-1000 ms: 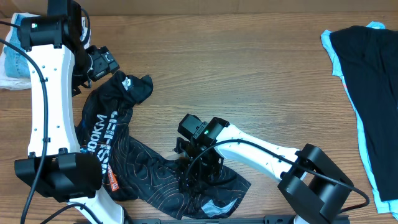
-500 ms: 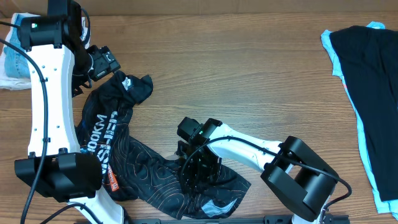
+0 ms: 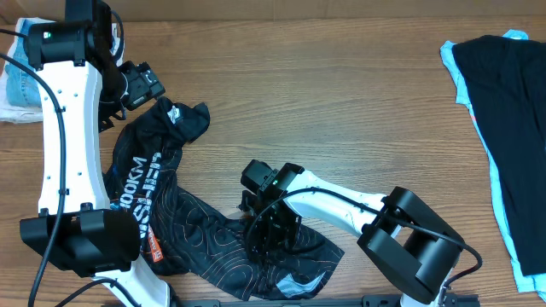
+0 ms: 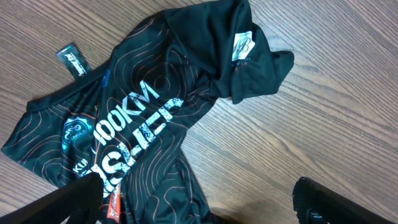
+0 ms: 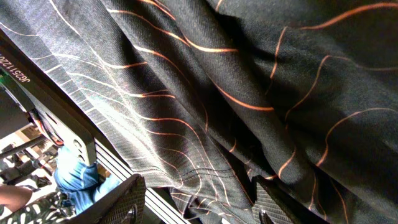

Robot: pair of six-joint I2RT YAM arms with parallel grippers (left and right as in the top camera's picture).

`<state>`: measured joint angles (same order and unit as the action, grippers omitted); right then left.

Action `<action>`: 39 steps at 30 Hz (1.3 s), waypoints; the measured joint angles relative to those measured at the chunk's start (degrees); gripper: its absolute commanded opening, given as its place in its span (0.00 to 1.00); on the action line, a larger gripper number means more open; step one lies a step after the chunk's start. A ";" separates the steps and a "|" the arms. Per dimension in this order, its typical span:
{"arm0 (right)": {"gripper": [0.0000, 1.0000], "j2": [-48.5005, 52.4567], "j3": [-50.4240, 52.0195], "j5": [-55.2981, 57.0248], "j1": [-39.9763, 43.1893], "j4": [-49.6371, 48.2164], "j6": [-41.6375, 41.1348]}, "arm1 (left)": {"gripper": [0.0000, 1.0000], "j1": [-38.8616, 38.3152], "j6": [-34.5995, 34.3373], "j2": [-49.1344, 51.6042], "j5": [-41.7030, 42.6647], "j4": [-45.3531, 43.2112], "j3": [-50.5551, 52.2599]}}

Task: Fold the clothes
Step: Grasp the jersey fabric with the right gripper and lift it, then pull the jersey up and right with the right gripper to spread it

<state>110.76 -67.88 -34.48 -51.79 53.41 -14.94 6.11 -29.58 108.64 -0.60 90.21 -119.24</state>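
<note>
Table: wood, mostly bare in the overhead view. Shirt lies crumpled at the near left (white lettering up, one sleeve thrown toward the far side) and runs down to the near edge. At the far right a black garment lies over a light-blue cloth. Jeans sit in the far-left corner, partly hidden. Left gripper hangs above the shirt's upper end, jaws wide, nothing between them. Right gripper is pressed into the shirt's lower end. Fabric fills its camera and we can't tell whether the jaws have a grip.
</note>
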 measured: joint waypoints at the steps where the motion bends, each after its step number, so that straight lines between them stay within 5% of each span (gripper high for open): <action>1: 0.44 0.00 0.02 0.04 0.00 -0.15 0.00 | 1.00 0.00 0.02 0.00 0.00 0.00 0.00; 8: 0.04 0.00 1.53 0.48 -0.02 -2.38 -0.90 | 1.00 0.00 0.02 0.00 0.02 0.00 0.00; 18: 0.04 0.00 0.02 7.43 0.07 3.76 -5.22 | 1.00 0.00 0.02 0.00 0.00 0.00 0.00; 27: 0.04 -3.58 -24.48 21.53 14.80 15.50 -7.58 | 1.00 0.00 0.02 0.00 0.02 -0.15 0.00; 39: 0.04 -4.52 -29.27 29.40 40.59 -2.71 -6.25 | 1.00 -0.72 0.02 0.00 0.00 -3.72 0.00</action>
<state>106.24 -97.14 -5.08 -11.20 50.70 -21.19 5.39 -29.56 108.64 -0.60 86.50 -119.24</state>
